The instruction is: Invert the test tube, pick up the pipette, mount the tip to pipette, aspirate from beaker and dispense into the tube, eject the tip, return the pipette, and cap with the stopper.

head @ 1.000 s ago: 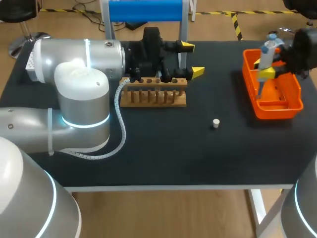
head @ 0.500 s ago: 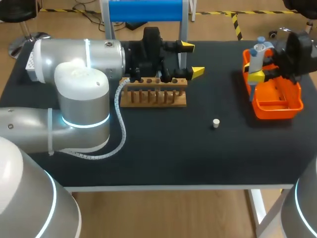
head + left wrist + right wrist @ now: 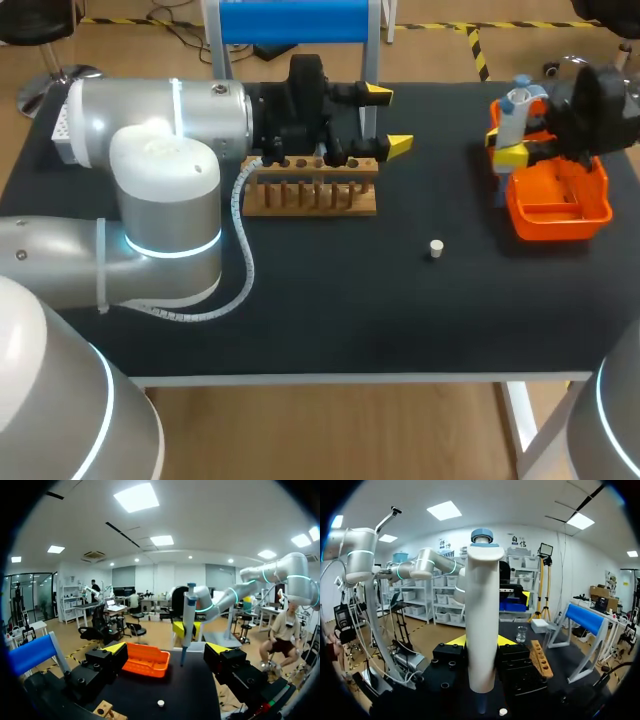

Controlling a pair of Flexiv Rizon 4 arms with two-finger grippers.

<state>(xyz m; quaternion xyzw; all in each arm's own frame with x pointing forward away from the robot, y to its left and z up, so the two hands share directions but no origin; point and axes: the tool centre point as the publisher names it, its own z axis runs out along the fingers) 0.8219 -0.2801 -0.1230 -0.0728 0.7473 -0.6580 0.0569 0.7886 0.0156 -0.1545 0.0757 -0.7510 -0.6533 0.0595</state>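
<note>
My right gripper is shut on the white pipette with its blue cap, holding it upright above the left end of the orange tray. In the right wrist view the pipette stands between the fingers of that gripper. My left gripper hangs open and empty behind the right end of the wooden tube rack. Its own view shows the left gripper facing the pipette and the tray. The white stopper lies on the black table. A glass beaker stands beyond the rack.
A blue-topped stand rises at the table's back edge behind my left arm. The left arm's large body covers the table's left side. Open black tabletop lies between the rack and the tray, around the stopper.
My right gripper has carried the pipette a little to the left, from over the middle of the orange tray to above its left end. The left arm has not moved.
</note>
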